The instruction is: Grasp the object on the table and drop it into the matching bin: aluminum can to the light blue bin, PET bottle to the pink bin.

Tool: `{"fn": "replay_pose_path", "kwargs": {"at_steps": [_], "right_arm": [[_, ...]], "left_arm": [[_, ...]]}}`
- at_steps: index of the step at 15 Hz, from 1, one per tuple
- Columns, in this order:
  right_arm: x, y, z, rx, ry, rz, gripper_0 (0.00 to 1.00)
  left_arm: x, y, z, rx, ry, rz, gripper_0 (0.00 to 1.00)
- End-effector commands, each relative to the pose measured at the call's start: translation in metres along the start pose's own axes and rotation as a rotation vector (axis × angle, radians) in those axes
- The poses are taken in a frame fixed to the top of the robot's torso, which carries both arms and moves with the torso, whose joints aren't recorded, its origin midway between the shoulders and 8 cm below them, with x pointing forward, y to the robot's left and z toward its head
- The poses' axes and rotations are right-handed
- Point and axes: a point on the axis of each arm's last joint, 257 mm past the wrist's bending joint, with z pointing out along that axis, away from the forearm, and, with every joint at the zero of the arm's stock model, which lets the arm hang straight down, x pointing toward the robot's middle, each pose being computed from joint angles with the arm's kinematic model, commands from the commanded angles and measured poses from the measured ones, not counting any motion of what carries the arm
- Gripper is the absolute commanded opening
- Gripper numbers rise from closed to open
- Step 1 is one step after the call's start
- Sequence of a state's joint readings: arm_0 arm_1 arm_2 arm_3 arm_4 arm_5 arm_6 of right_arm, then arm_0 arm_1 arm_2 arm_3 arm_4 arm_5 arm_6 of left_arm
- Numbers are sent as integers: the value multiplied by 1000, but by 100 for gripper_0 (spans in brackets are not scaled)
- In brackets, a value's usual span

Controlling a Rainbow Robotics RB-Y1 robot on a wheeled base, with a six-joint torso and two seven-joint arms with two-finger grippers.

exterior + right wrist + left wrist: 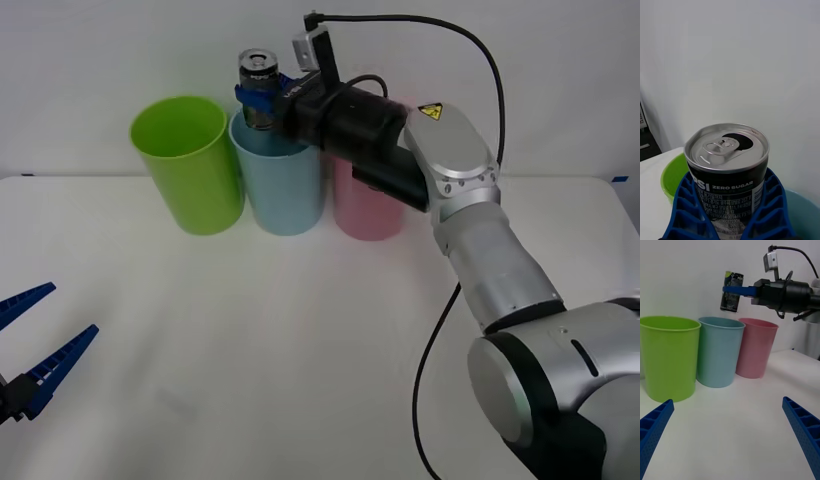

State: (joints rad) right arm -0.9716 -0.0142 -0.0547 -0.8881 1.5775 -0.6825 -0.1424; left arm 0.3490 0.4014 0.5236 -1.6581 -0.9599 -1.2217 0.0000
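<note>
Across the white tabletop three bins stood in a row near the back wall, side by side and upright: a green bin on my left, the blue bin in the middle, and the pink bin on my right, partly hidden behind my right arm. That arm reached forward and to the left over the pink bin, its silver links leading to a black wrist with a small camera mounted on top and a black cable looping back from it.

My right tool hung in the air above the blue bin's rim, its blue ribbed fingers closed around the can. The can stood upright in that grip, clear of the bin and not touching it, with its lower part level with or just above the rim. From the left wrist view it sat over the blue bin's right half, though from the front it was over the blue bin's left half; I could not tell which was truer. Its silver top was opened, the pull-tab lying flat, and the dark side carried white lettering.

My left tool waited high above the near left of the tabletop, well apart from the bins, fingers spread wide and holding nothing.
</note>
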Motion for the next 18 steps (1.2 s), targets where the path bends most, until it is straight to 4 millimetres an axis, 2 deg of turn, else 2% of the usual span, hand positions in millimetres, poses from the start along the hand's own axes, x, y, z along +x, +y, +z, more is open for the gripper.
{"fn": "replay_pose_path", "kwargs": {"at_steps": [1,11,16,17,18], "right_arm": [[1,1,8,38,-4,1,0],[1,-18,7,117,-4,-24,0],[1,-19,7,122,-4,-28,0],[2,-20,7,124,-4,-29,2],[0,-19,7,123,-6,-34,13]], "left_arm": [[0,0,0,0,0,0,100],[0,0,0,0,0,0,100],[0,0,0,0,0,0,100],[0,0,0,0,0,0,100],[0,0,0,0,0,0,100]]}}
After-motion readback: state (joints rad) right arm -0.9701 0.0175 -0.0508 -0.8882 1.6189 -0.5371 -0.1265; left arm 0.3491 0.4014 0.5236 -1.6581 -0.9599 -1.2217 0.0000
